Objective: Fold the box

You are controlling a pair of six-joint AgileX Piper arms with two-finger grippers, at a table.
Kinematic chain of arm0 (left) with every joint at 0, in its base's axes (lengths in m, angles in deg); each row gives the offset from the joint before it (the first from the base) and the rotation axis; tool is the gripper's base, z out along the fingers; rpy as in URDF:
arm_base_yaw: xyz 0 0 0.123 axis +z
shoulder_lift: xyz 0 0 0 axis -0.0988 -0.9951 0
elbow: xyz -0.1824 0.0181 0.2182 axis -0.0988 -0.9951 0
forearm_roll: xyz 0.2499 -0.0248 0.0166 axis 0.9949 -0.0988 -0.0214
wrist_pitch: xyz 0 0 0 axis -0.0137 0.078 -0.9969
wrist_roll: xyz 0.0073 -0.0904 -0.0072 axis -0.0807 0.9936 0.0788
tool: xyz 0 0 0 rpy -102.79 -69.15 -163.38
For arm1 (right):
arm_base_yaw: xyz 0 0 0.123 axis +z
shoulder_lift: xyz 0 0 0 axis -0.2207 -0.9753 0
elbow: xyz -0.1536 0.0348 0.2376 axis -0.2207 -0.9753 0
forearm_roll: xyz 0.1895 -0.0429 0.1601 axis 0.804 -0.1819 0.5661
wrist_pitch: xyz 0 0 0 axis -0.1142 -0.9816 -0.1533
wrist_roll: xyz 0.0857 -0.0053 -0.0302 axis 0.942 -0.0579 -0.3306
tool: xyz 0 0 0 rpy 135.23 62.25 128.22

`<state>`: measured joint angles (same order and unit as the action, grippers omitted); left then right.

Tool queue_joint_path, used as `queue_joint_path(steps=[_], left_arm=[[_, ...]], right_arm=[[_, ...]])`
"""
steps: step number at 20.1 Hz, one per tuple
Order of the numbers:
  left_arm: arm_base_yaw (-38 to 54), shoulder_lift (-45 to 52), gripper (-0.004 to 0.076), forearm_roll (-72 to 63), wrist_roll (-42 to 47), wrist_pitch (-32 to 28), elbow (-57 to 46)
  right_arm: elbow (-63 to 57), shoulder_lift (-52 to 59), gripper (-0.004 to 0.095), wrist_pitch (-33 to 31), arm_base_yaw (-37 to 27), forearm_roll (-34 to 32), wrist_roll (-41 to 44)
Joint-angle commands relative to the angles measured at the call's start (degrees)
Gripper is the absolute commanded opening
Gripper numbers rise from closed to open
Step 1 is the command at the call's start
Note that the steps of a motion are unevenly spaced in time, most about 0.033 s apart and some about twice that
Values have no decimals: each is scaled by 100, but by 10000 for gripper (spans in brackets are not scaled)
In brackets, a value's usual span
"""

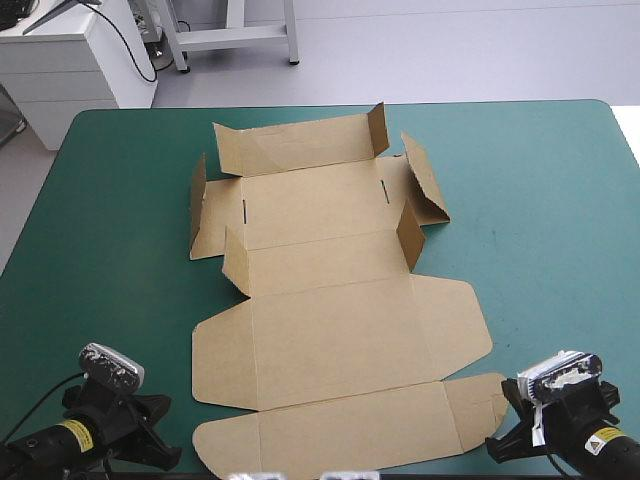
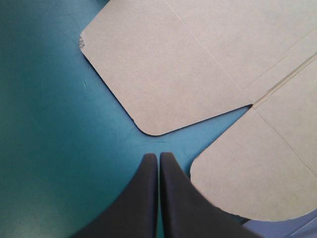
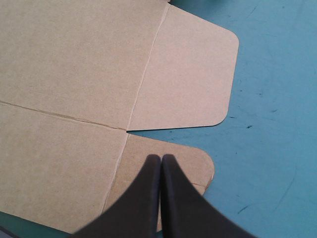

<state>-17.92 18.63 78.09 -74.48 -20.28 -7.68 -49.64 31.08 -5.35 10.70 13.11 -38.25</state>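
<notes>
**Station status: box blank flat on table, both grippers closed and empty**

**1. Workpiece.** The box (image 1: 330, 300) lies unfolded in the middle of the table, on the teal-green cover (image 1: 540, 200). Its long axis runs from the far side toward the near edge.
- The lid panel (image 1: 335, 340) lies flat, with a rounded flap on each side.
- The front strip (image 1: 350, 430) lies flat at the near edge of the table. Its ends are also rounded.
- In the far half, the small corner flaps (image 1: 410, 235) stand tilted up from the sheet. The panels between them lie nearly flat.

**2. Left gripper.** The left gripper (image 2: 158, 156) is closed. Its black fingers meet in a pointed arch with nothing between them. It sits over bare cover just beside the near left corner of the box, and its tips point at the notch between the lid's rounded flap and the rounded end of the front strip.

**3. Right gripper.** The right gripper (image 3: 161, 157) is likewise closed and grips nothing. It is positioned over the rounded right end of the front strip, at the near right corner of the box. Contact with the board cannot be determined.
</notes>
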Motion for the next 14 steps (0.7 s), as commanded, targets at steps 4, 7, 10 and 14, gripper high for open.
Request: queue_joint_path(steps=[4, 7, 10, 14], left_arm=[[-20, -40, -8, -103, 9, -274, 143], [-20, -40, -8, -103, 9, -206, 130], [-20, -40, -8, -103, 9, -193, 130], [-20, -40, -8, -103, 9, -193, 130]], right_arm=[[146, -68, -16, 320, 16, 149, -19], [146, -68, -16, 320, 16, 149, -29], [146, -68, -16, 320, 16, 149, -29], [146, -68, -16, 325, 16, 212, -29]])
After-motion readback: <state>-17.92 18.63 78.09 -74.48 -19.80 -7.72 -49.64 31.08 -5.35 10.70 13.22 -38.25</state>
